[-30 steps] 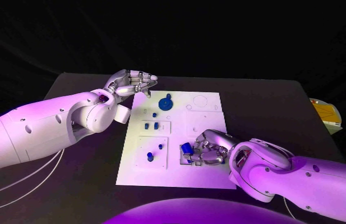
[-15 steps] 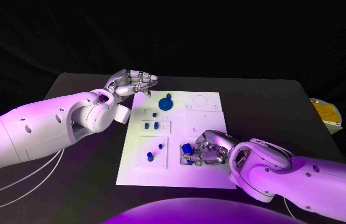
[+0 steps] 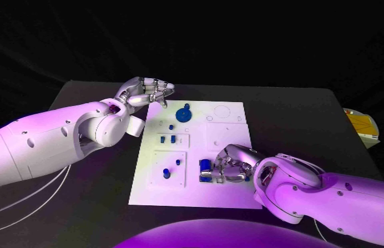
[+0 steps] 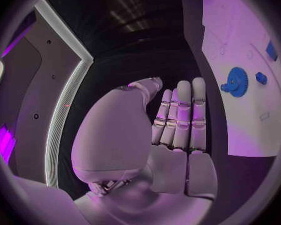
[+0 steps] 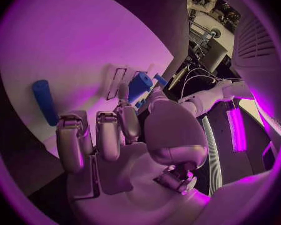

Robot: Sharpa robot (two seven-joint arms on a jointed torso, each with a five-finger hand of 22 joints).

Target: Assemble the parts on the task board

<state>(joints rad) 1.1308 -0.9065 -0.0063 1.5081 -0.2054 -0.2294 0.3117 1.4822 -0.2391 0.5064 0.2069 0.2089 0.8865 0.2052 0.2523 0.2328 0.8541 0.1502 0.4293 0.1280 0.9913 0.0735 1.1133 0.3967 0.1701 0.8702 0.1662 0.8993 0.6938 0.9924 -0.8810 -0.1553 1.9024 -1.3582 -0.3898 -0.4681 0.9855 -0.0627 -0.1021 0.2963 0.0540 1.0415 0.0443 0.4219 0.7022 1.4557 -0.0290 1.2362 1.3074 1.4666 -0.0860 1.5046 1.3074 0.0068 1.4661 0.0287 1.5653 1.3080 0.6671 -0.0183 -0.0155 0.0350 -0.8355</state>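
Nearest the camera, in the lower right of the head view, the right hand (image 3: 228, 167) is seen held over a recessed fixture near the task board's (image 3: 232, 195) lower right part. A blue block (image 3: 206, 166) sits at its fingertips (image 3: 216, 160); in the right wrist view the same blue block (image 5: 139, 86) is seen just ahead of the fingers (image 5: 125, 112), seemingly pinched between thumb and finger, though the contact itself is partly hidden. A blue cylinder (image 5: 45, 101) is seen lying loose on the board beside that hand.

Further up the board, towards the lower left of the plate, two small blue pegs (image 3: 166, 173) are seen standing in a square panel, and above them two small blue pieces (image 3: 167, 140) stand in a middle panel. These appear to be seated already.

Near the board's upper edge a blue gear (image 3: 184, 115) is mounted, with a small blue knob (image 3: 171, 127) just below it.

Farthest away, at the board's upper left corner, the left hand (image 3: 148, 92) is held above the table, its fingers curled together around nothing.

The task is judged to be partly done: several parts look seated, while the block is being fitted and the cylinder remains to be placed.
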